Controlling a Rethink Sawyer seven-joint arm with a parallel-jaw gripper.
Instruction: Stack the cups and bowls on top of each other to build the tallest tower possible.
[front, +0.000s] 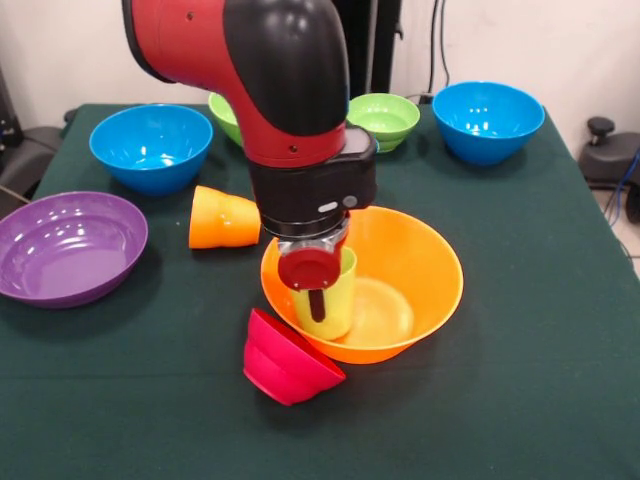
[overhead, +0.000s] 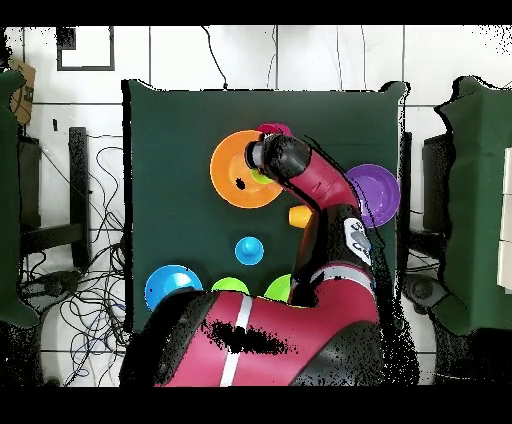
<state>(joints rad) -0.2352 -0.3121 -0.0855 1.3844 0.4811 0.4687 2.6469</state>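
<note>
The big orange bowl (front: 410, 285) stands upright in the middle of the table and also shows in the overhead view (overhead: 230, 165). My gripper (front: 318, 298) reaches down into its left side, shut on the rim of the lime green cup (front: 337, 312), which hangs upright inside the bowl. I cannot tell whether the cup touches the bowl's bottom. The orange cup (front: 222, 217) lies on its side left of the bowl. The small red bowl (front: 285, 360) leans tilted against the bowl's near side. The blue cup (overhead: 249, 250) shows only in the overhead view.
A purple bowl (front: 65, 245) sits at the left edge. Blue bowls stand at the back left (front: 150, 145) and back right (front: 487, 120). A green bowl (front: 382, 120) stands at the back, and another green bowl (front: 222, 112) is partly behind the arm.
</note>
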